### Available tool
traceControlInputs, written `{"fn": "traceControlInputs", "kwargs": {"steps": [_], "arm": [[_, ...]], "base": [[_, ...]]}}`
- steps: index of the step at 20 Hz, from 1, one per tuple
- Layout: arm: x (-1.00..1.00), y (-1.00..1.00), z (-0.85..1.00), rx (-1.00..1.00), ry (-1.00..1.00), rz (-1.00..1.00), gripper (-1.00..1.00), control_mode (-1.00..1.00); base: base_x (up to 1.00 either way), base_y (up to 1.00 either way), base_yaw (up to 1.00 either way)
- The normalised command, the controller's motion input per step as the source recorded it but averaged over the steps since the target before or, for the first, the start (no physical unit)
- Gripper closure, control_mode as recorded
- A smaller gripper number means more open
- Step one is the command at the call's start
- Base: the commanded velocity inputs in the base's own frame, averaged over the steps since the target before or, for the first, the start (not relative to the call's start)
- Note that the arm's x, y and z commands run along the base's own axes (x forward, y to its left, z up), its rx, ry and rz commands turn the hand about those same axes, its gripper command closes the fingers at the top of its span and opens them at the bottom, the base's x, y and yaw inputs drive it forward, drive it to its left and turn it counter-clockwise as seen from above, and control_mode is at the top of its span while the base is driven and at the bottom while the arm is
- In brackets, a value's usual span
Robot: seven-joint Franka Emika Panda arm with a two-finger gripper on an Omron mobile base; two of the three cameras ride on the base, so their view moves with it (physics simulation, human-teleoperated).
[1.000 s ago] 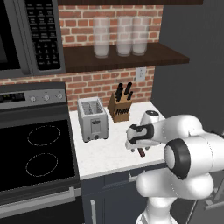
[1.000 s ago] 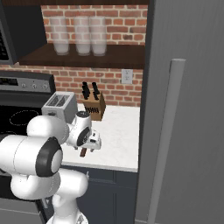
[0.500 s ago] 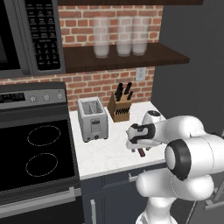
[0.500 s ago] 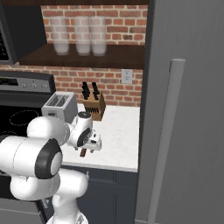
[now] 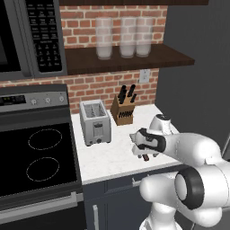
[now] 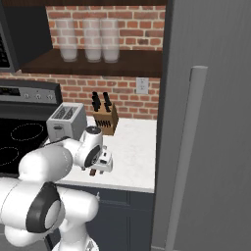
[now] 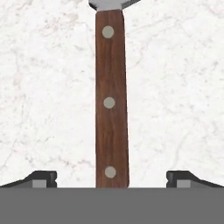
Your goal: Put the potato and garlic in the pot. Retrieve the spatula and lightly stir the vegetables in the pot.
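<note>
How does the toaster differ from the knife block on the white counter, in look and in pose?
The toaster is a silver metal box with two open slots on top; the knife block is brown wood with dark handles sticking out. The toaster stands upright; the knife block leans back. The toaster looks larger than the knife block. Both stand on the counter, near the brick wall.

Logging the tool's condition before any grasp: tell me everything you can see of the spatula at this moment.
The spatula lies flat on the white marbled counter. Its handle looks like brown wood, straight and slim, with three pale round rivets along it. At the far end a grey, metal-looking blade begins, cut off by the picture's edge. The open gripper hangs above the handle, a dark fingertip on either side and apart from the wood. In the base views, a brown end pokes out under the hand.
</note>
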Motion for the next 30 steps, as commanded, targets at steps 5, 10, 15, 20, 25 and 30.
{"fn": "traceControlInputs", "kwargs": {"steps": [5,10,15,20,25,30], "arm": [[0.32,0.07,-0.21,0.05,0.0,-0.01,-1.0,-1.0],[-0.53,0.2,-0.56,0.0,0.0,0.0,1.0,-1.0],[-0.06,0.18,-0.54,-0.01,0.06,0.0,1.0,-1.0],[0.0,0.1,-0.46,-0.04,0.17,0.0,1.0,-1.0],[-0.1,0.0,-0.71,0.0,0.09,0.0,1.0,-1.0],[-0.38,0.04,-0.43,0.05,-0.08,0.0,1.0,-1.0]], "base": [[0.0,0.0,0.0],[0.0,0.0,0.0],[0.0,0.0,0.0],[0.0,0.0,0.0],[0.0,0.0,0.0],[0.0,0.0,0.0]]}}
